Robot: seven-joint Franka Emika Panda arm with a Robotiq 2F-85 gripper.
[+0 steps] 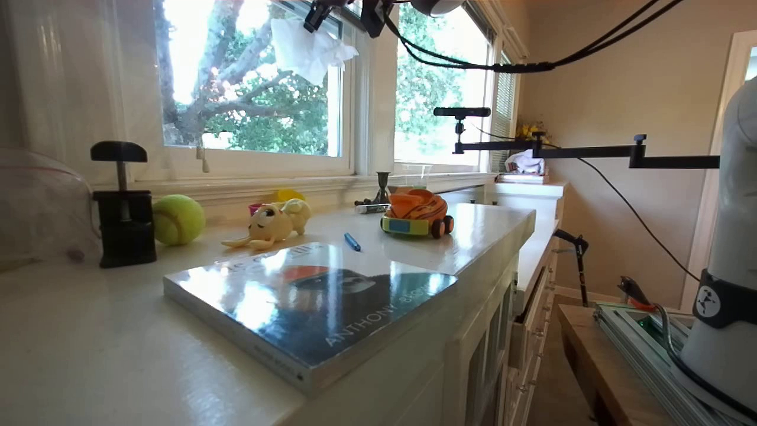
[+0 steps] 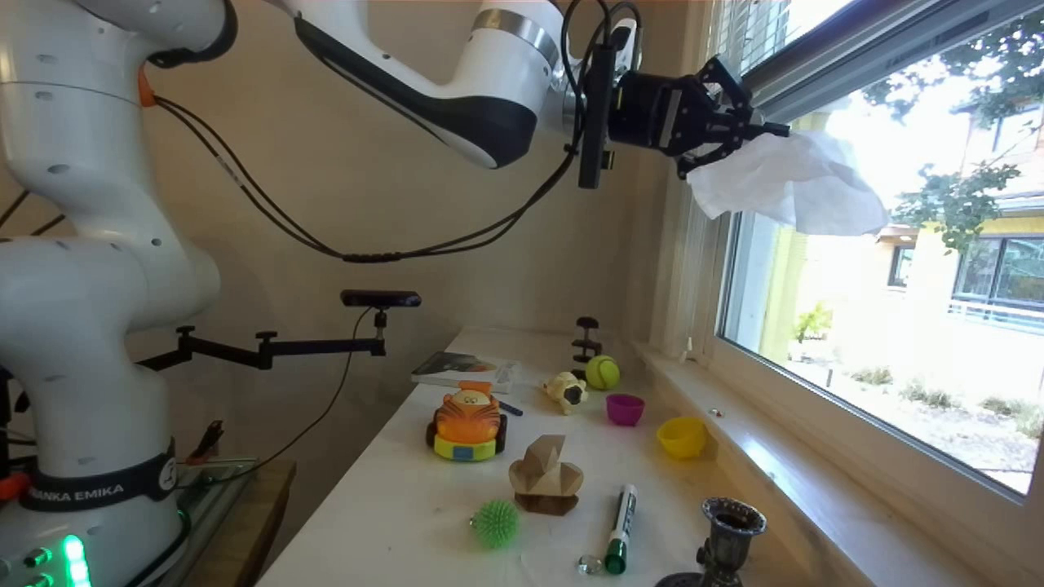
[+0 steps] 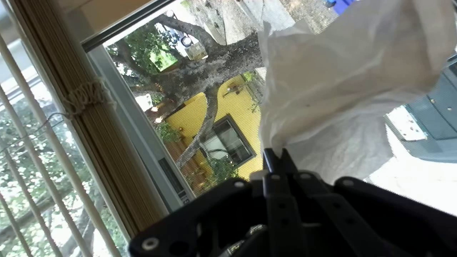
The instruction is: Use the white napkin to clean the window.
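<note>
In the wrist view, our gripper [image 3: 276, 154] pinched the white napkin [image 3: 332, 85]; wiping seemed in hand. In an exterior view, the napkin hung by the window [image 2: 897, 326], contact unclear; we likely needed a pressing sweep next. In an exterior view, a book [image 1: 307, 302] lay on the counter [image 1: 106, 343], beige wall [image 1: 615, 118] beyond.

Panda arm [image 2: 90, 277]: glossy white, rounded segments, small grey caps
Forearm [image 2: 473, 122]: white with black lower panel
Wrist collar [image 2: 512, 24]: silver ring
Base band [image 2: 90, 485]: black, white lettering ending "EMIKA"
Base light [image 2: 75, 558]: green strip
Cables [image 2: 371, 258]: black, paired, bound together
Robotiq gripper [image 3: 277, 154]: black, angular links, silvery screws
</note>
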